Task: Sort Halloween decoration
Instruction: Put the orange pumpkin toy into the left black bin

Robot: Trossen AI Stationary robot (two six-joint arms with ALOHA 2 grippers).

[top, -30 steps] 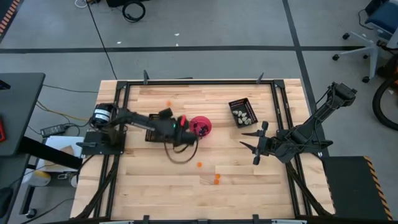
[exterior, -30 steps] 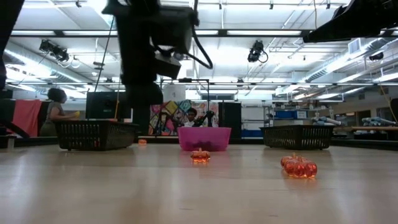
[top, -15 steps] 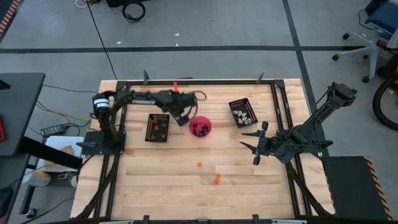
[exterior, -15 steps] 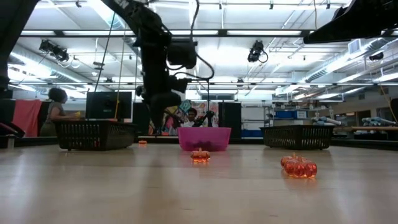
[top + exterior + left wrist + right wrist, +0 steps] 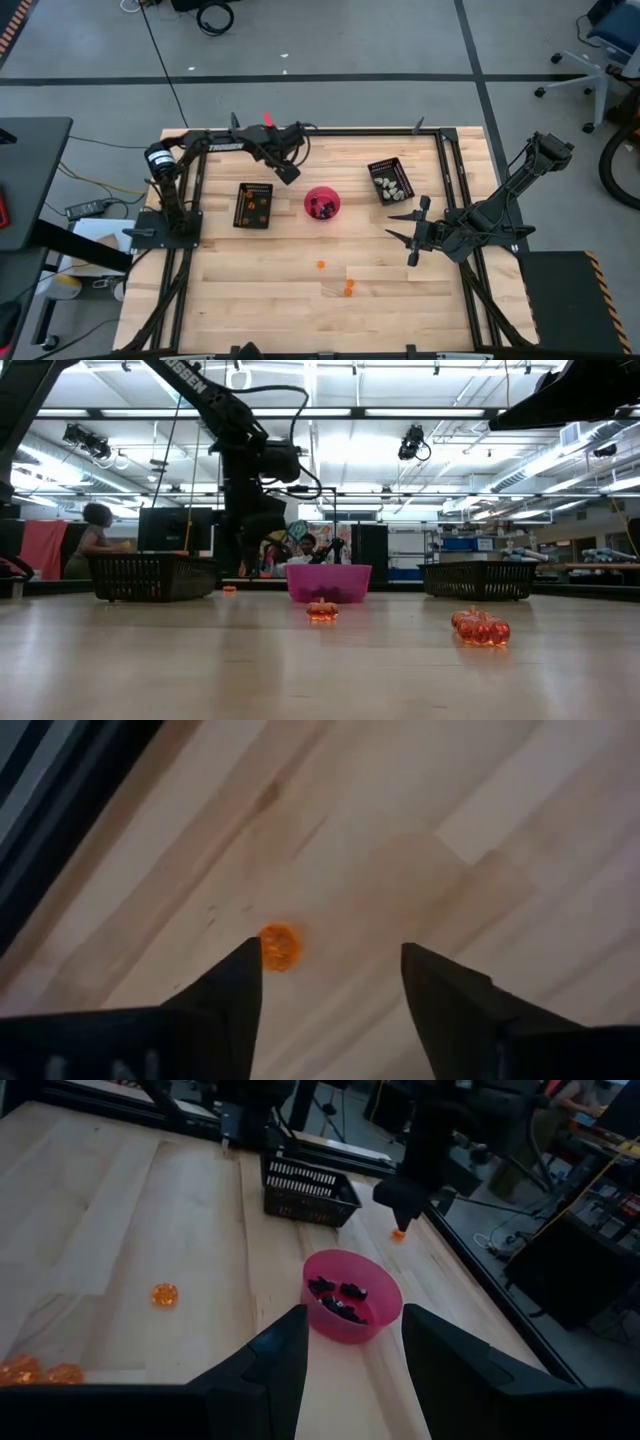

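Note:
My left gripper (image 5: 335,960) hangs open near the table's far edge, fingers pointing down, just above a small orange trinket (image 5: 280,946). The trinket lies on the wood close beside one fingertip and is not between the fingers. The right wrist view shows the same gripper (image 5: 404,1218) over that trinket (image 5: 398,1234). A pink bowl (image 5: 322,203) holds black trinkets. The left black tray (image 5: 253,205) holds orange ones, the right black tray (image 5: 390,180) whitish ones. My right gripper (image 5: 401,226) waits open at the right, level, above the table.
Loose orange trinkets lie on the near half of the table: one (image 5: 321,265) alone and a pair (image 5: 348,288) to its right. A black frame rail (image 5: 330,131) runs along the far edge, close behind my left gripper. People are in the room behind the table.
My left gripper has swung from beside the pink bowl toward the table's far edge, turning as it went. It now hangs over the orange trinket there. The trays, the bowl and my right arm have kept still.

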